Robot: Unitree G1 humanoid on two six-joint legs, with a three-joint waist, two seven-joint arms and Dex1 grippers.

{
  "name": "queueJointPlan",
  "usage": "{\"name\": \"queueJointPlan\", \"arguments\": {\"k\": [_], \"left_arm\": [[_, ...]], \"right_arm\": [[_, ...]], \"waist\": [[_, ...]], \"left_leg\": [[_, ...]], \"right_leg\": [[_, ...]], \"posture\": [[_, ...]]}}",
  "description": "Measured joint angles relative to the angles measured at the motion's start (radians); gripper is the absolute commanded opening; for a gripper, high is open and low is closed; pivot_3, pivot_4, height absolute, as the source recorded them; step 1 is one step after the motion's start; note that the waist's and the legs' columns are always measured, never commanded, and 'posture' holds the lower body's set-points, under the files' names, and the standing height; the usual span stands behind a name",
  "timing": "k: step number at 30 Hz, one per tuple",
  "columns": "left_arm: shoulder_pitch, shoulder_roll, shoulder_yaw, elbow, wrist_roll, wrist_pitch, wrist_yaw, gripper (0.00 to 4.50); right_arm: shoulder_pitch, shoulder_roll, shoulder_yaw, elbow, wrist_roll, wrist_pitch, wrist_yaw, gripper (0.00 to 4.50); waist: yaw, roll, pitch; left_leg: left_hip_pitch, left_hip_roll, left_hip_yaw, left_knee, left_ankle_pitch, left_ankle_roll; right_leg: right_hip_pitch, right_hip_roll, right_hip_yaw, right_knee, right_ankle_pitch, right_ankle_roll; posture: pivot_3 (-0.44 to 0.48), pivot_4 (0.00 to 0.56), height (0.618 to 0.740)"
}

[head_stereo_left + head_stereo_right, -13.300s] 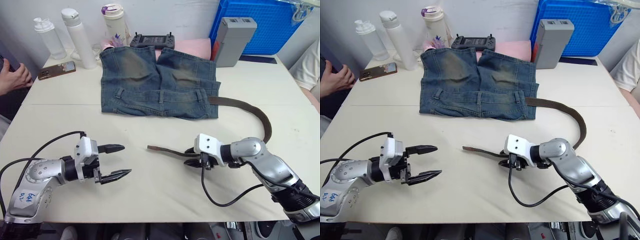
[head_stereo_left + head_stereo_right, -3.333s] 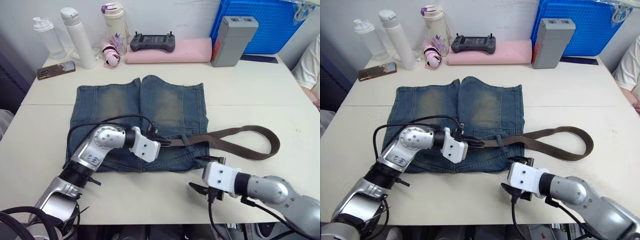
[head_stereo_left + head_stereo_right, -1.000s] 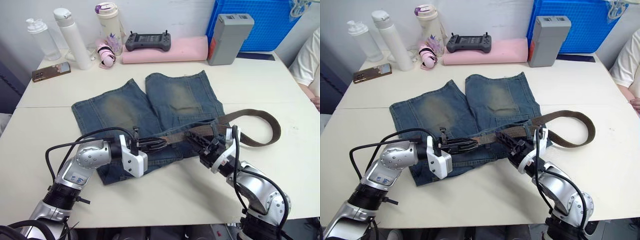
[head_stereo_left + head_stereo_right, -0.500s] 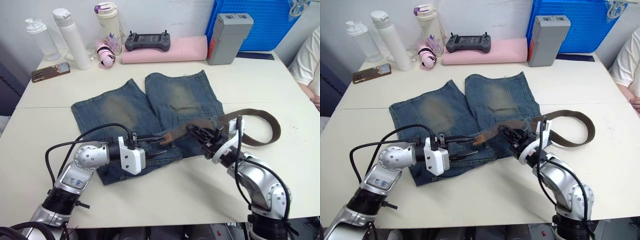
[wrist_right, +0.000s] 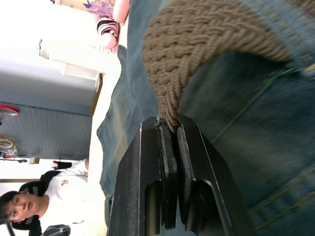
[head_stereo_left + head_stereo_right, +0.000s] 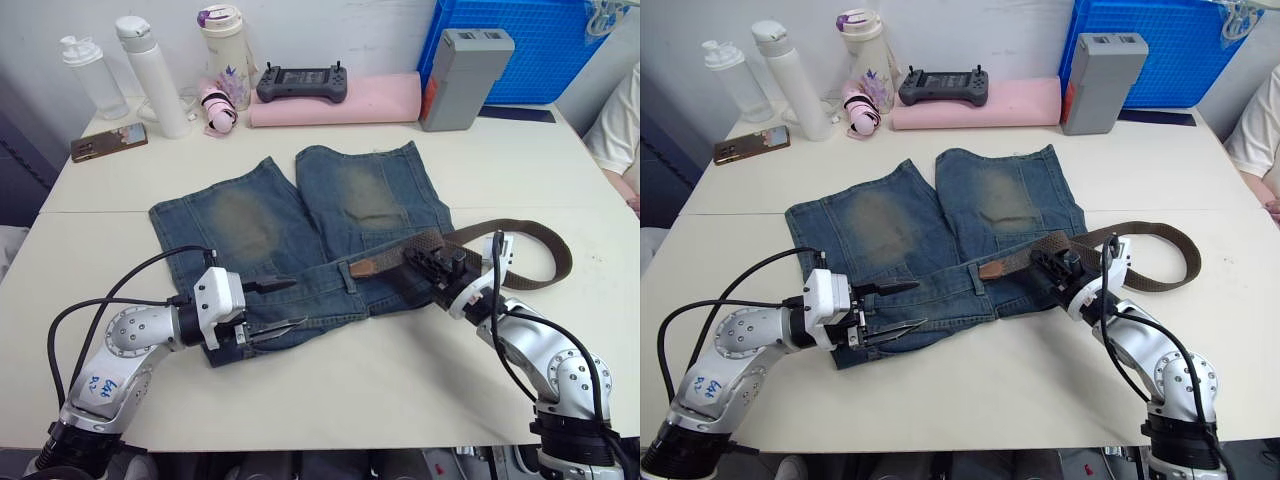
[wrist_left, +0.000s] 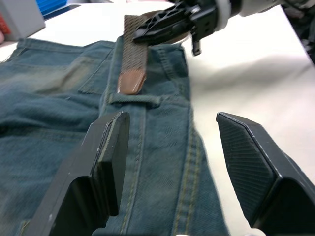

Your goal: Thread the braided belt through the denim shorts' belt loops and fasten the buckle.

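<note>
A: Right gripper [image 6: 1052,263] jaws?
B: Pinched on the dark brown braided belt [image 6: 1150,282], atop the faded blue-grey denim shorts [image 6: 940,235] mid-desk [image 6: 970,390].
A: Left gripper [image 6: 902,305]?
B: Jaws spread, over the waistband at 7 o'clock. Belt tip just beside a belt loop [image 7: 134,100].
</note>
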Motion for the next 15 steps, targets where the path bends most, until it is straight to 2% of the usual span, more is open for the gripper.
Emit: {"name": "queueJointPlan", "arguments": {"k": [8,15], "left_arm": [[-0.024,-0.025,-0.001,0.001,0.015,0.010,-0.004,3.10],[-0.061,-0.043,-0.003,0.016,0.051,-0.013,-0.027,3.10]], "right_arm": [[0.006,-0.009,0.026,-0.008,-0.070,0.032,0.050,0.00],[0.005,0.067,0.110,-0.051,-0.171,0.040,0.046,0.00]], "waist": [[-0.002,0.000,0.000],[-0.008,0.000,0.000]], "left_leg": [[0.000,-0.001,0.000,0.000,0.000,0.000],[0.000,-0.001,0.001,0.000,0.000,0.000]], "right_leg": [[0.000,0.001,-0.001,0.000,0.000,0.000],[-0.001,0.001,-0.001,0.000,0.000,0.000]], "posture": [[0.000,0.150,0.714],[0.000,0.150,0.714]]}}
